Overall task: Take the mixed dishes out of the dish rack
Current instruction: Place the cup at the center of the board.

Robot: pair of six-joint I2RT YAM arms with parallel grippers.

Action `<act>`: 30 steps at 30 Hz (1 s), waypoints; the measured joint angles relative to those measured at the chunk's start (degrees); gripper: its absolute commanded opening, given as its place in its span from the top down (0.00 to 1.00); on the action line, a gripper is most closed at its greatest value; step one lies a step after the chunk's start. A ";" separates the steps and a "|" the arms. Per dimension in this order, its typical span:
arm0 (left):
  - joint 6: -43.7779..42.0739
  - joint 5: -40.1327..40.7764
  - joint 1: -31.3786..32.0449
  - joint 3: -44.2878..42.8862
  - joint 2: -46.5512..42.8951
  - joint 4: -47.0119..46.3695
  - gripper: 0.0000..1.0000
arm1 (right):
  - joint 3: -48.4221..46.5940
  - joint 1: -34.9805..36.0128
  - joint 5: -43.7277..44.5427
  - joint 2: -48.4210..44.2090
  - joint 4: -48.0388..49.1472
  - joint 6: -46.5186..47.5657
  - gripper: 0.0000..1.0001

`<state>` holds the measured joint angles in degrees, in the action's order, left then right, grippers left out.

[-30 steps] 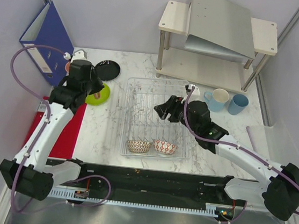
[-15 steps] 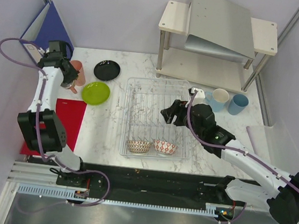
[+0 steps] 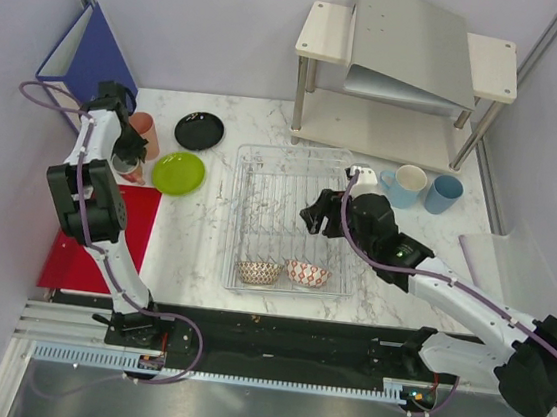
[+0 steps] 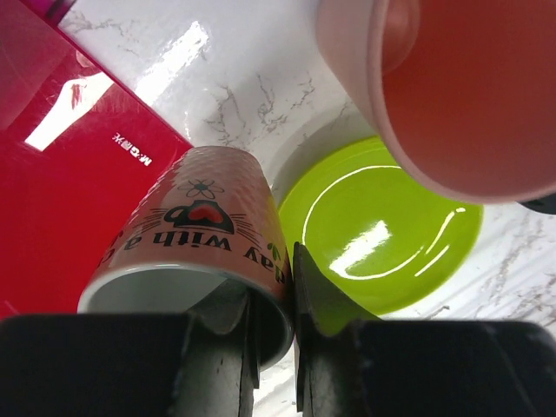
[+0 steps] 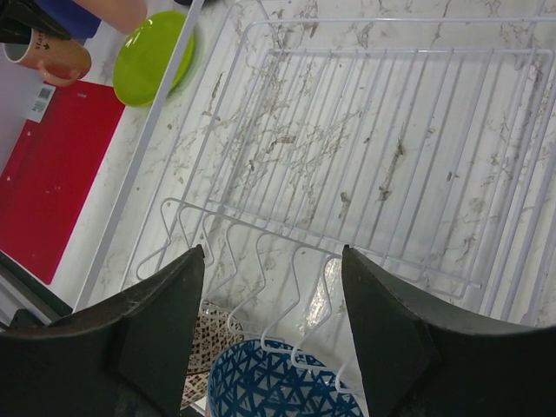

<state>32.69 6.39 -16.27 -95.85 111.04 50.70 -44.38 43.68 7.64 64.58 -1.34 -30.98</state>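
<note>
My left gripper (image 3: 121,153) is at the far left of the table, shut on the rim of the salmon-pink mug (image 4: 200,230), one finger inside and one outside. The mug hangs tilted beside the salmon-pink cup (image 3: 144,133), over the edge of the red mat. The lime-green plate (image 3: 179,172) and black plate (image 3: 199,131) lie on the table. The dish rack (image 3: 248,215) holds the brown-white bowl (image 3: 258,272) and red-white bowl (image 3: 307,272) at its near end. My right gripper (image 3: 318,213) hovers open over the rack (image 5: 365,148), above a blue-lined bowl (image 5: 278,387). Two light-blue cups (image 3: 405,186) stand right of the rack.
A red mat (image 3: 104,239) lies along the left edge and a blue binder (image 3: 89,61) leans at the back left. A beige two-tier shelf (image 3: 405,72) stands behind the rack. The cage walls close in both sides.
My left arm swung from above the lime-green plate to the far left, carrying the mug beside the salmon-pink cup. My right gripper drifted slightly nearer, still open over the rack.
</note>
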 measured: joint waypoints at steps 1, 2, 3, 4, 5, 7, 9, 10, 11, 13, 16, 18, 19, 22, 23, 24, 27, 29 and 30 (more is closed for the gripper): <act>0.00 0.07 0.00 0.00 0.76 0.07 0.98 | 0.00 -0.04 0.00 0.44 -0.04 0.00 0.28; 0.00 0.13 0.00 0.00 1.46 0.04 0.98 | 0.00 -0.04 0.00 0.90 -0.07 0.00 0.28; 0.00 0.15 0.00 0.02 1.99 -0.02 0.98 | 0.00 -0.04 -0.02 1.25 -0.09 0.00 0.28; 0.00 0.17 0.00 0.02 2.51 -0.04 0.98 | 0.00 -0.04 -0.02 1.64 -0.20 0.00 0.28; 0.00 0.22 0.00 0.07 2.99 -0.09 0.98 | 0.00 -0.04 -0.02 1.90 -0.28 0.00 0.28; 0.00 0.44 0.00 0.33 3.65 -0.33 0.98 | 0.00 -0.09 -0.04 2.16 -0.50 0.00 0.28; -0.02 0.44 -0.02 0.68 4.02 -0.48 0.91 | 0.00 -0.09 -0.09 2.34 -0.44 0.00 0.29; -0.04 0.46 -0.02 0.68 4.17 -0.50 0.88 | 0.00 -0.09 -0.17 2.49 -0.44 0.00 0.28; -0.04 0.44 -0.07 0.68 4.44 -0.70 0.85 | 0.00 -0.09 -0.24 2.69 -0.39 0.00 0.28; -0.07 0.42 -0.07 0.98 4.85 -1.44 0.79 | 0.00 -0.09 -0.26 3.08 -0.46 0.00 0.28; -0.13 0.17 -0.17 1.92 4.90 -1.75 0.73 | 0.00 -0.09 -0.26 3.43 -0.44 0.00 0.28; -0.24 -0.13 -0.26 2.12 4.90 -1.99 0.70 | 0.00 -0.09 -0.26 3.43 -0.44 0.00 0.28; -0.28 -0.35 -0.28 2.16 4.87 -2.14 0.70 | 0.00 -0.09 -0.28 3.43 -0.42 0.00 0.28; -0.35 -0.61 -0.37 2.58 4.83 -2.97 0.74 | 0.00 -0.09 -0.44 3.48 -0.42 -0.02 0.28; -0.35 -0.61 -0.37 2.71 4.81 -3.17 0.78 | 0.00 -0.09 -0.50 3.48 -0.42 -0.04 0.28; -0.37 -0.61 -0.37 2.75 4.81 -3.30 0.89 | 0.00 -0.09 -0.66 3.48 -0.42 -0.04 0.28; -0.68 -0.55 -0.46 2.71 4.72 -3.56 0.98 | 0.00 -0.09 -1.20 3.48 -0.42 -0.07 0.28; -0.74 -0.52 -0.52 2.58 4.63 -3.34 0.98 | 0.17 -0.09 -1.36 3.41 -0.37 -0.07 0.29; -0.74 -0.46 -0.55 2.47 4.63 -3.32 0.98 | 0.33 -0.09 -1.38 3.34 -0.35 -0.07 0.29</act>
<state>31.94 5.93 -16.82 -93.38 115.68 47.37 -44.05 43.59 6.26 67.92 -1.69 -31.05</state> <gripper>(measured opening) 0.149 0.715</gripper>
